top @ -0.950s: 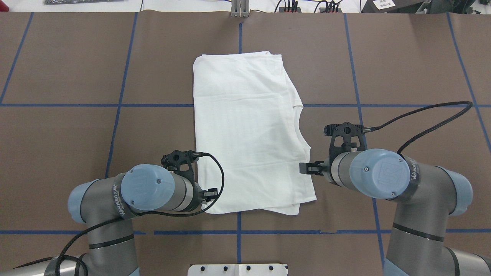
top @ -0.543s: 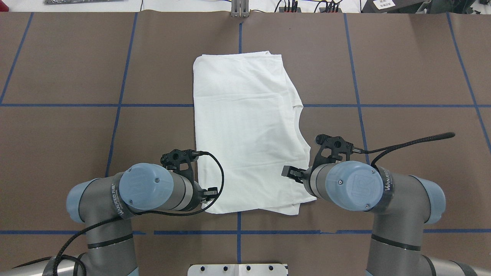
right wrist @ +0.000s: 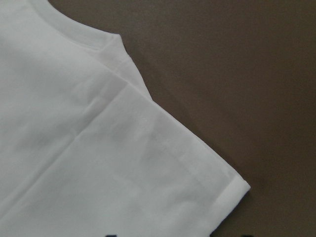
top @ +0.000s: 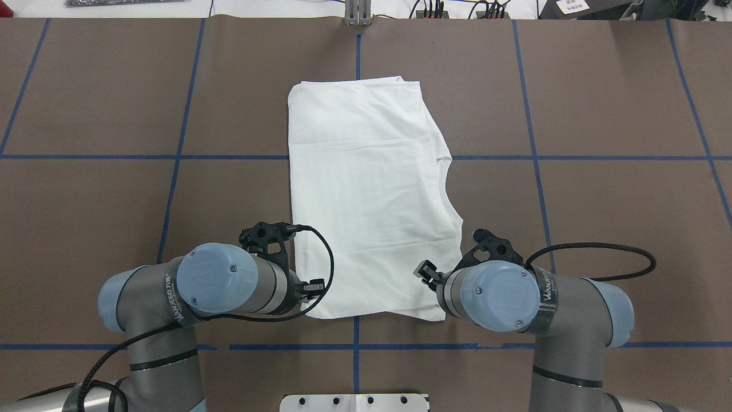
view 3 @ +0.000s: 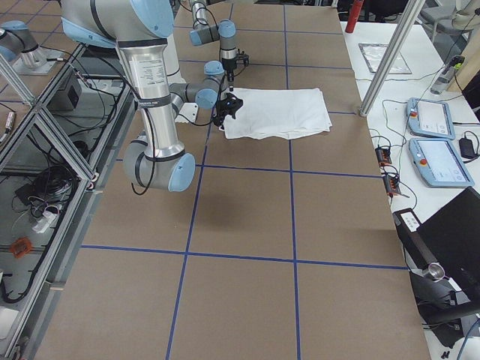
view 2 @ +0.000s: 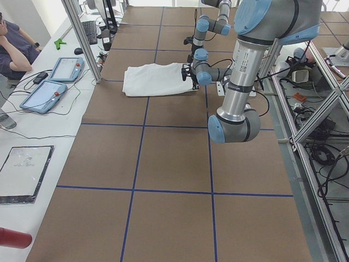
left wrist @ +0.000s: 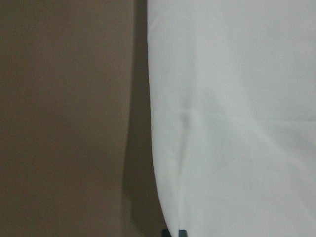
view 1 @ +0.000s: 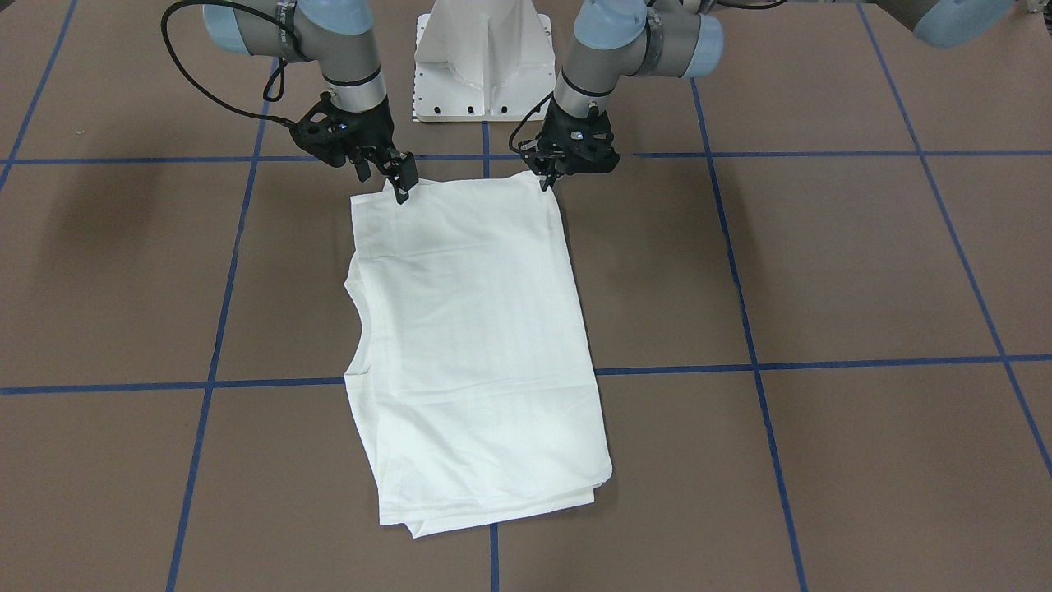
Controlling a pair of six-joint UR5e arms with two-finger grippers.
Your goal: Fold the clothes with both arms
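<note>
Shows a white T-shirt [top: 366, 194], folded into a long shape, flat on the brown table [top: 114, 86]. Lies in the middle of the table, long way running from 12 o'clock to 6 o'clock in the view from above. Has its round collar dip on the 3 o'clock side. Shows plain white cloth on top, with soft wrinkles. Covers part of a blue tape line [top: 171, 157].

Has the left arm [top: 171, 292] at 7 o'clock and the right arm [top: 572, 303] at 5 o'clock, both bent low over the near end of the shirt.

Puts the left gripper [view 1: 545, 181] right at the shirt's 7 o'clock corner, seen from above. Pinches the cloth edge there, fingers close together. In the left wrist view, gives only a tiny dark bit of fingertip at 6 o'clock, right on the white edge.

Puts the right gripper [view 1: 394, 181] over the shirt's 5 o'clock corner. Stands with fingers spread wide, holding nothing. In the right wrist view, shows the shirt's stitched corner pointing to 4 o'clock. Touching the cloth or just above it? Cannot tell.

Has a white pedestal [view 1: 485, 57] between the two arms. In the left side view, shows a person [view 2: 13, 46] sitting at 10 o'clock beside two tablets [view 2: 52, 87].
</note>
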